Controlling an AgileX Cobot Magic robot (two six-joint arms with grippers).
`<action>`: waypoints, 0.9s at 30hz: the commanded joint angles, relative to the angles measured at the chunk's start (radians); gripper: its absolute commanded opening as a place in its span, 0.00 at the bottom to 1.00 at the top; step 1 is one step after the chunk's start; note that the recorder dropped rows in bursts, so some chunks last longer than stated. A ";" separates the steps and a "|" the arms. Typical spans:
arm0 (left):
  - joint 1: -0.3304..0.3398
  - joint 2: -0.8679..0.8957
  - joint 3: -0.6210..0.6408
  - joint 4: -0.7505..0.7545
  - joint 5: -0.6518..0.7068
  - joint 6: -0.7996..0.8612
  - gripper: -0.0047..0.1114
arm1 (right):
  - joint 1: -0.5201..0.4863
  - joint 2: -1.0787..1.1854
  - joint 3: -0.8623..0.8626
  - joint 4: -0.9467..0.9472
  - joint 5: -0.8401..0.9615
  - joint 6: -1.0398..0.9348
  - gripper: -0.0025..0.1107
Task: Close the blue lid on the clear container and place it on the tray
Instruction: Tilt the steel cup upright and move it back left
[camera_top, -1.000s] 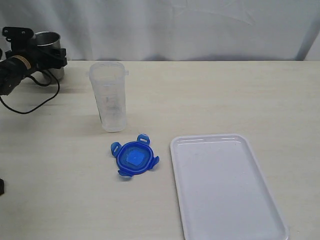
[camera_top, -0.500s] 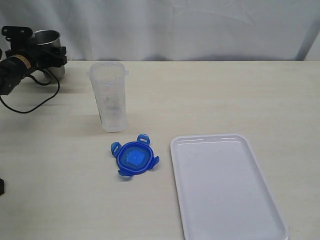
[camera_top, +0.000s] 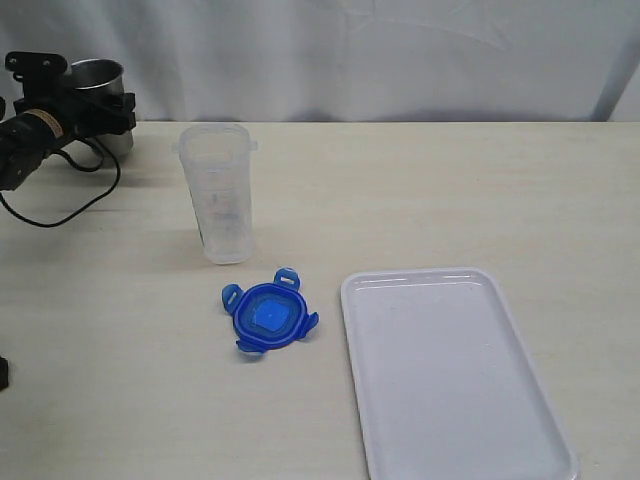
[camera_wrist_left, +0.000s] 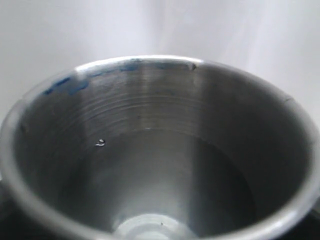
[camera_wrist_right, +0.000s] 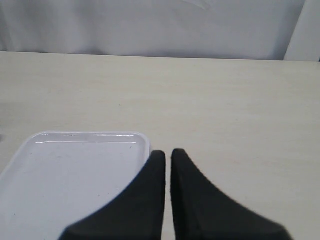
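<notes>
The blue lid (camera_top: 268, 316) lies flat on the table with its flaps spread, just left of the white tray (camera_top: 455, 370). Behind the lid the clear container (camera_top: 220, 195) stands upright and uncovered. At the far left back, my left gripper (camera_top: 103, 112) sits against a grey steel cup (camera_top: 98, 76). That cup's inside (camera_wrist_left: 160, 150) fills the left wrist view and hides the fingers. My right gripper (camera_wrist_right: 168, 152) is shut on nothing, hovering by the near corner of the tray (camera_wrist_right: 75, 170). It is outside the exterior view.
A black cable (camera_top: 60, 215) loops on the table below the left arm. A white cloth backdrop hangs behind the table's far edge. Bare tabletop stretches right of the container and behind the tray.
</notes>
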 joint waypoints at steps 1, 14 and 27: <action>0.002 -0.021 -0.012 0.004 -0.053 -0.006 0.62 | 0.002 -0.002 0.001 -0.005 -0.007 -0.001 0.06; 0.002 -0.021 -0.012 0.000 -0.035 -0.006 0.62 | 0.002 -0.002 0.001 -0.005 -0.007 -0.001 0.06; 0.002 -0.021 -0.012 0.002 0.005 -0.003 0.88 | 0.002 -0.002 0.001 -0.005 -0.007 -0.001 0.06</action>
